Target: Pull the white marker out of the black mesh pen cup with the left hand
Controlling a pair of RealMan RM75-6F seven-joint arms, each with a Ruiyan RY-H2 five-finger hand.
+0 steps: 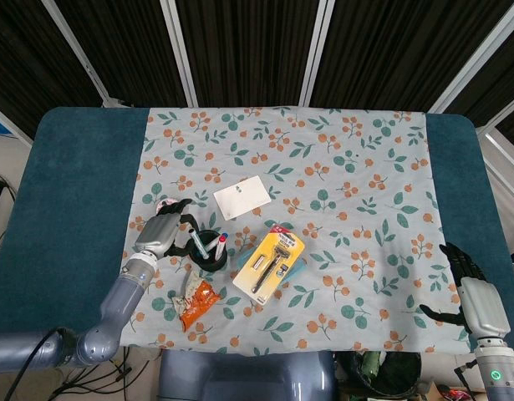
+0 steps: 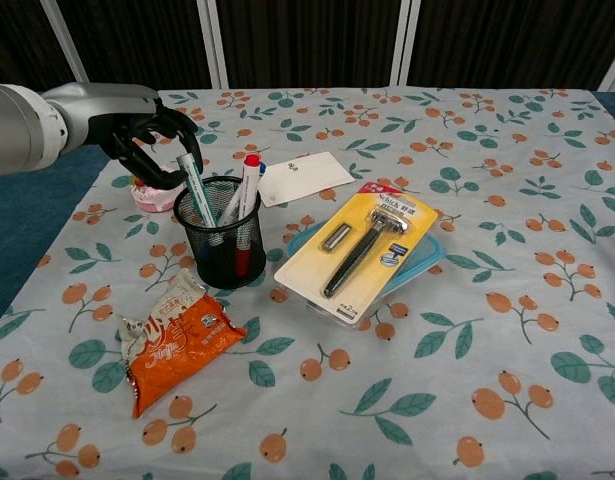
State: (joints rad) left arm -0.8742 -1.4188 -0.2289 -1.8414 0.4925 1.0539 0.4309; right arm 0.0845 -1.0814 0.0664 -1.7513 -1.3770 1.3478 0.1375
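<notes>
The black mesh pen cup (image 2: 220, 240) stands on the floral cloth, also seen from above as the pen cup (image 1: 210, 253). A white marker (image 2: 195, 190) with a teal band leans left inside it, next to a red-capped marker (image 2: 248, 190) and a blue-capped one. My left hand (image 2: 147, 135) has the white marker's top between its thumb and curved fingers. From the head view the left hand (image 1: 162, 231) sits left of the cup, close to the white marker (image 1: 198, 244). My right hand (image 1: 471, 291) rests far off at the table's right edge, fingers spread and empty.
An orange snack packet (image 2: 177, 340) lies in front of the cup. A yellow razor pack (image 2: 362, 250) rests on a blue lid to the cup's right. A white card (image 2: 299, 177) lies behind the cup, and a small pink object (image 2: 155, 195) lies under the left hand.
</notes>
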